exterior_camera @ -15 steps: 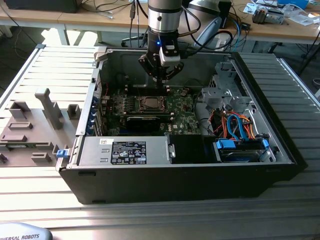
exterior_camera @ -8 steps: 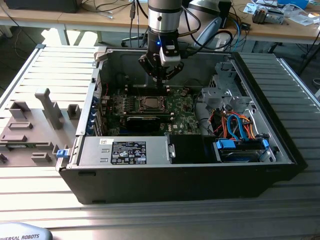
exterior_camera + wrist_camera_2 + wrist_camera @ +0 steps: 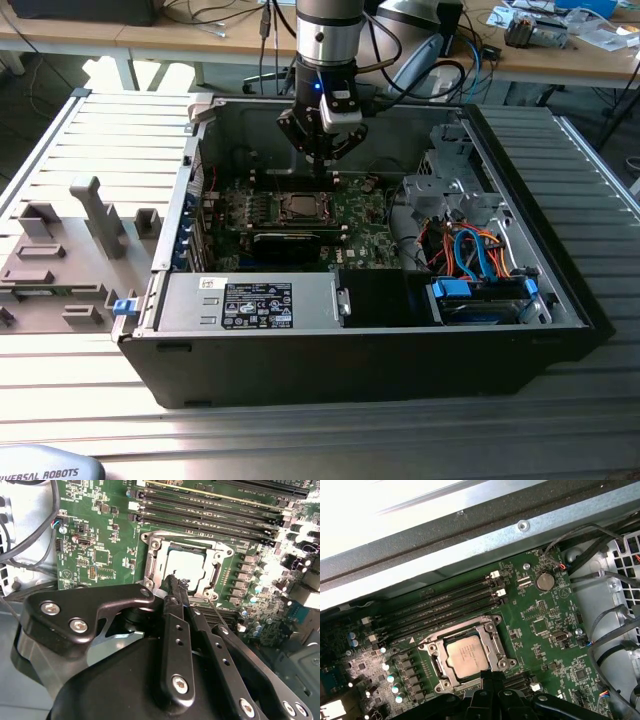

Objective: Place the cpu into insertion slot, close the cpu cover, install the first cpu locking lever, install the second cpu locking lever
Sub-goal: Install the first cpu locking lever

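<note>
Cpu (image 3: 466,659) sits under the cover (image 3: 494,650), mid-frame; end effector (image 3: 490,677) closed at its edge. A slip could, I'd guess, scrape the board (image 3: 540,625).

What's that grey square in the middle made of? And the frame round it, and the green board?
The cpu looks like metal on top: dull grey with a soft, matte sheen. The cover seems to be thin metal too, brighter and silvery, catching light on its edges. The board looks like a stiff green sheet with a slightly glossy coat, but what is under the coat is not clear.
</note>
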`<state>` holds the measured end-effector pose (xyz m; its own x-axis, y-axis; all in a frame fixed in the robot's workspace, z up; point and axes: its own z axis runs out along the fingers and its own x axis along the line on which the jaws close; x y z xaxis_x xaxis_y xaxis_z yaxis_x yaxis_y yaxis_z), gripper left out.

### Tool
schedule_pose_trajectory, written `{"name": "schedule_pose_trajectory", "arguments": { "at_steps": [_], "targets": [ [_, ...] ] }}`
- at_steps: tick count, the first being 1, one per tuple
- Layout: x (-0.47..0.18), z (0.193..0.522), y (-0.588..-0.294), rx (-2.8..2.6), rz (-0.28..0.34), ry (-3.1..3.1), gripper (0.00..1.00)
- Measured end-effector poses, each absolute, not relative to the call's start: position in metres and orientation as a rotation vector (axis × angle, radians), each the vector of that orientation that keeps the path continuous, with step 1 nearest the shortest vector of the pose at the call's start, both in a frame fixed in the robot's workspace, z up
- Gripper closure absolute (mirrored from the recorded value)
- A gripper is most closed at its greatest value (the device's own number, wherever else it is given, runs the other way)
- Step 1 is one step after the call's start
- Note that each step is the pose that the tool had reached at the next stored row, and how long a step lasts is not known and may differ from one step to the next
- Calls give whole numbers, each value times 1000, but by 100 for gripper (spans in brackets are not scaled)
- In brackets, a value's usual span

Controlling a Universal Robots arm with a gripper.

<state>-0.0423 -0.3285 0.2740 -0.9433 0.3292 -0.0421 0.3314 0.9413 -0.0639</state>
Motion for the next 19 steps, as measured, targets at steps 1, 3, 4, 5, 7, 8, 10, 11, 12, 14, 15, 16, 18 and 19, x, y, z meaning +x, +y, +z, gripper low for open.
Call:
{"name": "schedule_pose_trajectory", "arguments": {
  "at_steps": [1, 3, 4, 5, 7, 8, 10, 11, 12, 14, 15, 16, 18, 19],
  "targets": [
    [-42, 274, -329, 520, -109, 3065, 89],
    [-42, 274, -329, 516, -109, 3066, 89],
    [-42, 274, -329, 514, -109, 3066, 89],
    [-42, 274, -329, 512, -109, 3066, 89],
    [-42, 274, -329, 508, -109, 3067, 89],
    [-42, 274, -329, 507, -109, 3067, 89],
    [-42, 274, -329, 503, -109, 3068, 89],
    [-42, 274, -329, 502, -109, 3068, 89],
    [-42, 274, -329, 500, -109, 3068, 89],
    [-42, 274, -329, 496, -109, 3069, 89],
    [-42, 274, -329, 494, -109, 3069, 89],
    [-42, 274, -329, 492, -109, 3069, 89],
    [-42, 274, -329, 487, -109, 3070, 89],
    [-42, 274, -329, 485, -108, 3070, 89]
  ]
}}
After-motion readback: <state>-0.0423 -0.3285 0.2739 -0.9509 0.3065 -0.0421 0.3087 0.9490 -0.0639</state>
